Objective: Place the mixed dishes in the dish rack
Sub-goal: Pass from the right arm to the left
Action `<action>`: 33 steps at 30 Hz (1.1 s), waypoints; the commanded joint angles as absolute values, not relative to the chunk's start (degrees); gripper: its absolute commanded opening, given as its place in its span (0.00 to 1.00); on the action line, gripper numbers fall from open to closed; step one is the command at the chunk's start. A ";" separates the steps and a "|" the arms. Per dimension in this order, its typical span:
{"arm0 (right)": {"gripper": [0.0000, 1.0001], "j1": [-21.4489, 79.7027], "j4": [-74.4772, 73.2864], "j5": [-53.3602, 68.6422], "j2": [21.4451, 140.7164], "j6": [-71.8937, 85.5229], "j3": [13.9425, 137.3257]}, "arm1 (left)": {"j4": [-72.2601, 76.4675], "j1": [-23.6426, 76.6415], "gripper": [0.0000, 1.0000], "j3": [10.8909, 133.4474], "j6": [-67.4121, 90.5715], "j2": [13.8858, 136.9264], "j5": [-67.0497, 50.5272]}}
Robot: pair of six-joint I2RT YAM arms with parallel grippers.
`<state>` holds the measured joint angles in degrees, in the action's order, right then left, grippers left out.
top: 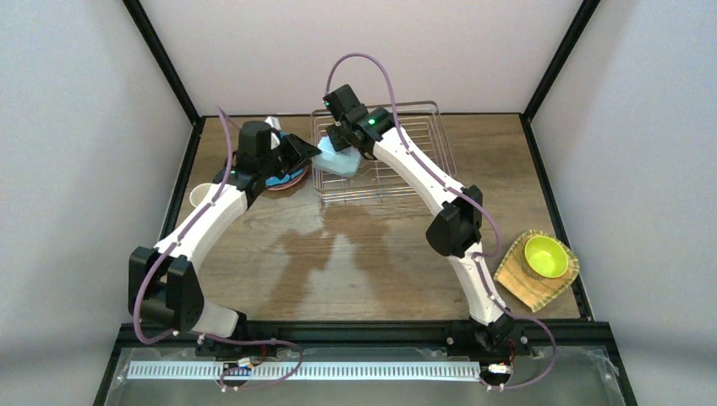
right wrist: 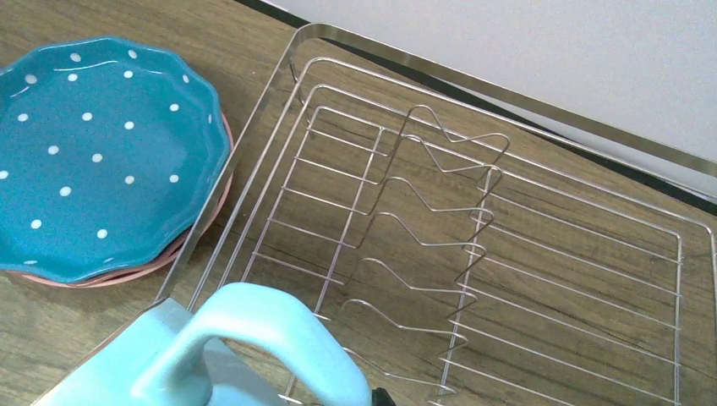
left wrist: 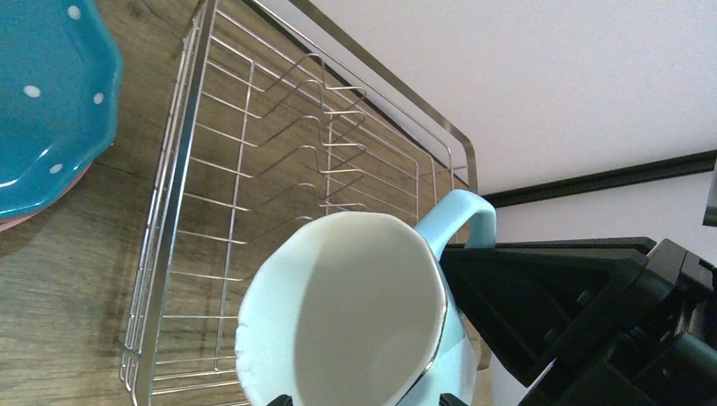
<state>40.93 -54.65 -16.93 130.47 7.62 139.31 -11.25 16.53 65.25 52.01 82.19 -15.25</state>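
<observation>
One glossy light-blue mug (left wrist: 355, 313), right claw (top: 340, 145) clamped on its loop handle, left claw (top: 309, 153) spread apart; one wire rack (right wrist: 507, 211); two stacked plates (right wrist: 93, 152).

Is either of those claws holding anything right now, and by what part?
The right gripper holds the light blue mug by its handle. The left gripper stands open either side of the mug's body.

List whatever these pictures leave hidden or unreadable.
1. Left wrist view: the bottom edge cuts off the left gripper, so its hold on the light blue ceramic mug is unclear.
2. Right wrist view: the mug's handle and the frame edge hide the fingers of the right gripper.
3. Right wrist view: the blue dotted scalloped plate covers the pink plate except its rim.
</observation>
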 commanded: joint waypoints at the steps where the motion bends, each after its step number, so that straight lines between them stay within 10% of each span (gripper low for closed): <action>1: 0.01 41.27 -52.08 -15.00 130.15 7.65 141.77 | -7.65 16.81 0.99 65.26 49.84 83.45 -17.33; 12: 0.01 41.14 -53.31 -11.09 129.64 8.83 141.75 | 1.12 16.85 0.86 62.62 46.67 85.08 -25.99; 17: 0.01 40.47 -53.29 -8.82 128.83 10.17 141.68 | 3.61 16.78 0.37 60.79 45.54 85.11 -29.66; 24: 0.01 40.24 -53.00 -7.10 128.32 11.26 141.68 | 4.45 16.68 0.06 59.43 45.08 85.74 -32.22; 33: 0.01 39.29 -52.74 -6.86 127.32 11.43 141.18 | 10.37 15.85 0.03 56.19 48.11 86.19 -34.62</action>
<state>39.86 -58.15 -7.57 130.47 8.36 139.31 9.15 16.08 59.31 46.52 85.03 -32.71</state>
